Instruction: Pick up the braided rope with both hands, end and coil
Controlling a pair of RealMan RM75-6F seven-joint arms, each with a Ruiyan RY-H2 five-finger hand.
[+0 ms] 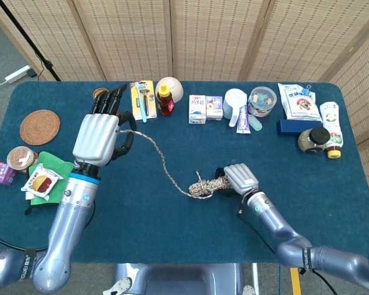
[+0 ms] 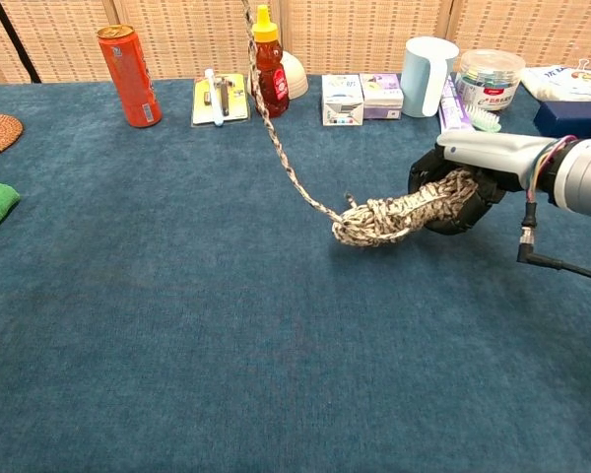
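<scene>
The braided rope [image 1: 163, 161] runs from my left hand down to a tight coil [image 1: 206, 185]. My left hand [image 1: 100, 136] holds the rope's end, raised above the table's left side; it is out of the chest view, where the rope [image 2: 276, 138] climbs off the top edge. My right hand [image 1: 237, 179] grips the coil [image 2: 389, 214], which sticks out to its left. In the chest view the right hand [image 2: 458, 177] holds the coil close to the blue cloth.
Along the back edge stand a red can [image 2: 128, 74], razor pack [image 2: 215, 97], honey bottle [image 2: 267, 64], small boxes [image 2: 361, 97], a white cup [image 2: 424, 61] and a plastic tub [image 2: 489, 77]. A woven coaster [image 1: 39, 126] and green cloth with snacks [image 1: 46, 175] lie at the left.
</scene>
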